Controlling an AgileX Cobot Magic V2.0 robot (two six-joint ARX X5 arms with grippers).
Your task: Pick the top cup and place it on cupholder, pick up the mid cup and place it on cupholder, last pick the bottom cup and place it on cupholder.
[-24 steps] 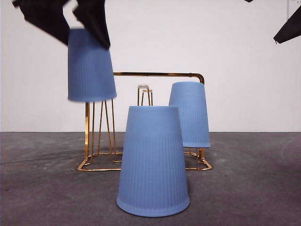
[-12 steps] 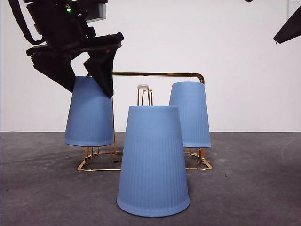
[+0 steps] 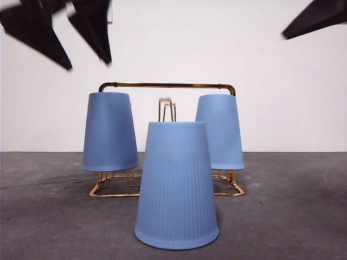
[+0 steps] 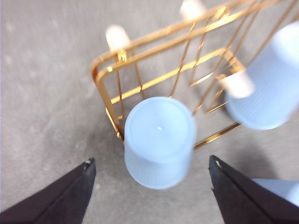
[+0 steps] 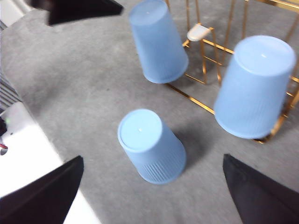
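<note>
hovering with its jaws spread wide and nothing between them, the left gripper (image 3: 68,40) hangs above the cup (image 3: 110,131) that sits inverted on a prong at one end of the cupholder (image 3: 168,85) — in the left wrist view the gripper (image 4: 152,189) looks straight down on that cup's (image 4: 159,140) closed base, clear of it. the right gripper (image 5: 152,196) is also wide apart and empty, high at the far top corner of the front view (image 3: 314,19), looking down on the whole scene

two cups are hung on the rack: the second (image 3: 219,131) on the opposite end under the arched handle bar. the third cup (image 3: 176,184) stands upside down on the grey table (image 3: 49,216), in front of the rack and apart from it. so the step in hand looks like the last one — picking up the bottom cup

the next move calls for a gripper to come down over that cup, close on its ribbed wall and lift it to a free white-tipped prong (image 3: 165,101) in the middle of the rack. the gap there is narrow; the two hung cups flank it and the handle bar crosses overhead, so a tilted or hurried approach could knock either one
</note>
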